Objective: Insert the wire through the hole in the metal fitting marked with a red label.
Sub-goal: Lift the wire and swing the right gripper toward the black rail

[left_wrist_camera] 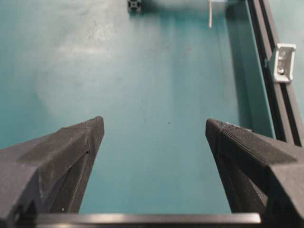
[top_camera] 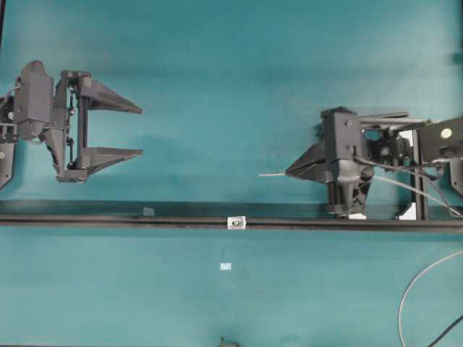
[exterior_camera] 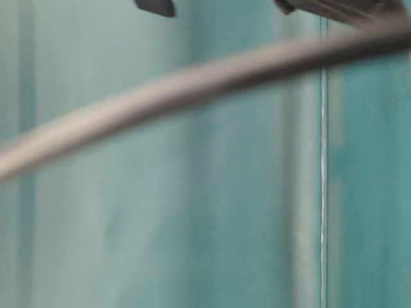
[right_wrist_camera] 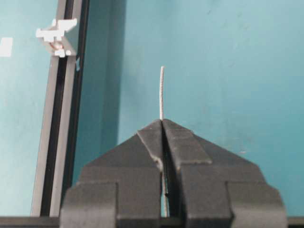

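Observation:
The metal fitting (top_camera: 236,223) is a small silvery square block on the black rail (top_camera: 108,220), with its dark hole (top_camera: 236,223) at the centre. It also shows in the left wrist view (left_wrist_camera: 282,61) and the right wrist view (right_wrist_camera: 56,35). My right gripper (top_camera: 289,172) is shut on the wire (top_camera: 272,174), whose bare tip sticks out to the left, above the rail and right of the fitting. In the right wrist view the wire (right_wrist_camera: 161,92) stands straight out of my shut gripper (right_wrist_camera: 163,121). My left gripper (top_camera: 139,131) is open and empty at the far left; it shows wide apart in its wrist view (left_wrist_camera: 154,124).
A tiny flat pale rectangle (top_camera: 226,267) lies on the teal mat below the rail. A pale-grey looping cable (top_camera: 412,285) and a black cable (top_camera: 445,332) run at the lower right. A blurred cable (exterior_camera: 192,83) crosses the table-level view.

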